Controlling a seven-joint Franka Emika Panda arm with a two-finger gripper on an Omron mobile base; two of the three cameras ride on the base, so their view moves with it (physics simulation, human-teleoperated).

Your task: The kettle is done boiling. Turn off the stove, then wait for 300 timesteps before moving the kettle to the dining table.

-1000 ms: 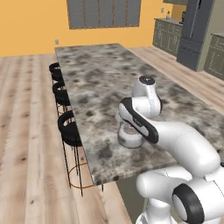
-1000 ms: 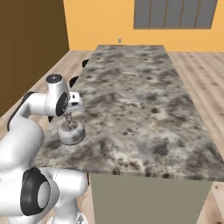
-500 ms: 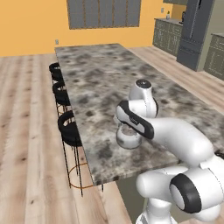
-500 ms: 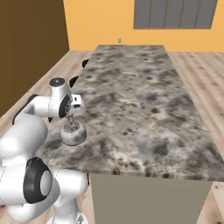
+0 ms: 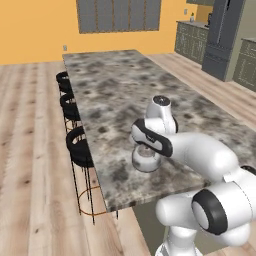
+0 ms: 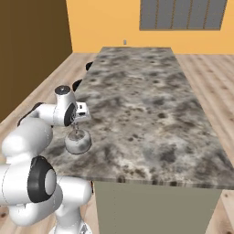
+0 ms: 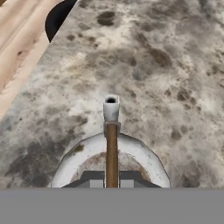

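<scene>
The kettle (image 5: 145, 158) is at the near left part of the worktop (image 5: 120, 95), close to the stool-side edge; whether its base touches the marble or hangs just over it is unclear. In the hand view its spout (image 7: 111, 106) points away and its interior is hidden. The claw (image 7: 112, 183) is clamped on the kettle's brown wire handle (image 7: 112, 153), fingers pressed to either side. Against a second ago, kettle and claw have sunk slightly toward the marble, and the arm has folded closer over them. Three black stools (image 5: 80, 147) stand along the worktop's left side over wood floor (image 5: 30, 150). Ahead of the kettle the marble is bare, and dark cabinets (image 5: 220, 40) stand far right.
</scene>
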